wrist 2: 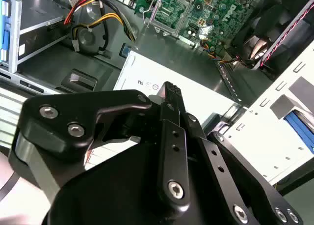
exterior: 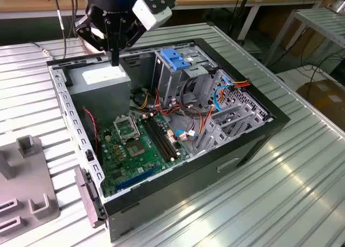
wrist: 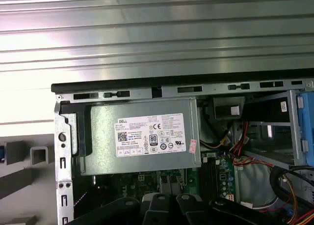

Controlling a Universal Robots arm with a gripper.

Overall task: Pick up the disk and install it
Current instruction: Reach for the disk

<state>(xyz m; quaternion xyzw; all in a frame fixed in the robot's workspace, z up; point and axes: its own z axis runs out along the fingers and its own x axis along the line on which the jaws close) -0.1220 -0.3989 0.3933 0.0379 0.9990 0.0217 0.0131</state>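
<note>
Fig., first wrist view | centre: you face the grey box [wrist: 100,136] with its white sticker [wrist: 151,135], inside the open case [wrist: 176,90] | 12 o'clock: ribbed metal table [wrist: 157,33] | 3 o'clock: red and yellow cables [wrist: 238,149], blue plastic part [wrist: 306,129] | 5 o'clock: green board [wrist: 218,171] | 6 o'clock: gripper [wrist: 169,208], black links

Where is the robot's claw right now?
In the exterior view, the gripper hangs at the upper left, over the grey box with a white sticker in a corner of the open computer case.
</note>
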